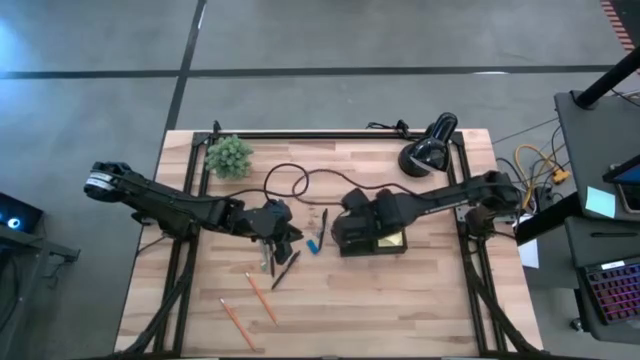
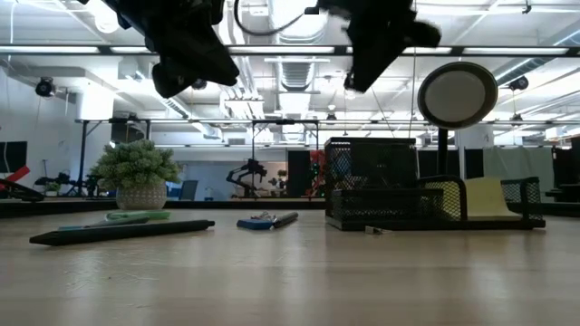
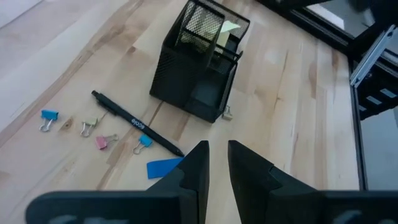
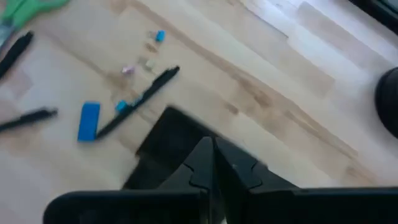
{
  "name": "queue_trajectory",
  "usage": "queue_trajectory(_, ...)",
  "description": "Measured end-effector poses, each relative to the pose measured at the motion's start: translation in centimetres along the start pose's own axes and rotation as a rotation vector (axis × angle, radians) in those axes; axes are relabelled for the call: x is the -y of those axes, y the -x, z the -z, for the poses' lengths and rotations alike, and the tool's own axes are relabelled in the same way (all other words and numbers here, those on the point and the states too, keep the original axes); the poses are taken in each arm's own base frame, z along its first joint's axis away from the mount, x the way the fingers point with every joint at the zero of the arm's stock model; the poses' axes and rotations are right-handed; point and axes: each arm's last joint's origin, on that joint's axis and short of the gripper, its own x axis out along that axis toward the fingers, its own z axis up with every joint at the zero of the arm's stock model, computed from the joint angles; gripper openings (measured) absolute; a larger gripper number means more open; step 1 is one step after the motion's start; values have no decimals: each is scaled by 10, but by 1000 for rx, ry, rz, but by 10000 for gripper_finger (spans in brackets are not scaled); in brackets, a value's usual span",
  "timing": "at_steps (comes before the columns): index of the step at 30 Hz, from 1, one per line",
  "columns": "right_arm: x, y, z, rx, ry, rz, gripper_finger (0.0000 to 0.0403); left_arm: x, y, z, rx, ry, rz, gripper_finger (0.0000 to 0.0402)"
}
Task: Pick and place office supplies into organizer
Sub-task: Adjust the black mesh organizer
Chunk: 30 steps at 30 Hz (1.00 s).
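The right gripper (image 4: 213, 163), fingers clenched together and empty, is hovering over the organizer (image 1: 372, 238) at table centre. The left gripper (image 3: 213, 163), fingers slightly parted and empty, is hanging at its nine o'clock, above a pen (image 1: 285, 270) and scissors (image 1: 266, 262).

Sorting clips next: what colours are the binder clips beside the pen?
Blue, pink and pale yellowish binder clips beside the pen; left wrist view shows them best.

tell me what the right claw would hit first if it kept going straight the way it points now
Most likely the black organizer. The right claw, fingers closed together, hangs directly over it in the right wrist view, and the high view puts that arm's end above the box. Exact depth is unclear, so which compartment or rim is uncertain.
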Motion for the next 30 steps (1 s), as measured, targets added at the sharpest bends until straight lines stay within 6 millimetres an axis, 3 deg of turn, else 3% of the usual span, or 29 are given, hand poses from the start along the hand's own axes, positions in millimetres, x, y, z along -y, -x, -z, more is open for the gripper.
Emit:
queue_trajectory(4,-5,19,26,-113,92,-28,46,-1,0,1,-2,-2,-2,44)
queue_trajectory(9,-18,25,72,-237,20,-74,119,-4,-11,8,-42,-17,-26,44)
queue_trajectory(13,-42,16,102,-265,-74,-186,172,-4,-26,18,-110,-83,-35,44)
queue_trajectory(18,-71,2,134,-106,159,-253,203,1,-35,31,-165,-243,-23,44)
queue_trajectory(21,-80,-20,153,-207,192,-210,204,0,-42,35,-194,-246,-29,44)
queue_trajectory(25,-90,-51,158,-336,43,-170,195,-3,-50,41,-235,-241,-32,44)
queue_trajectory(30,-98,-54,139,-330,-93,-244,188,-11,-51,54,-264,-258,-69,44)
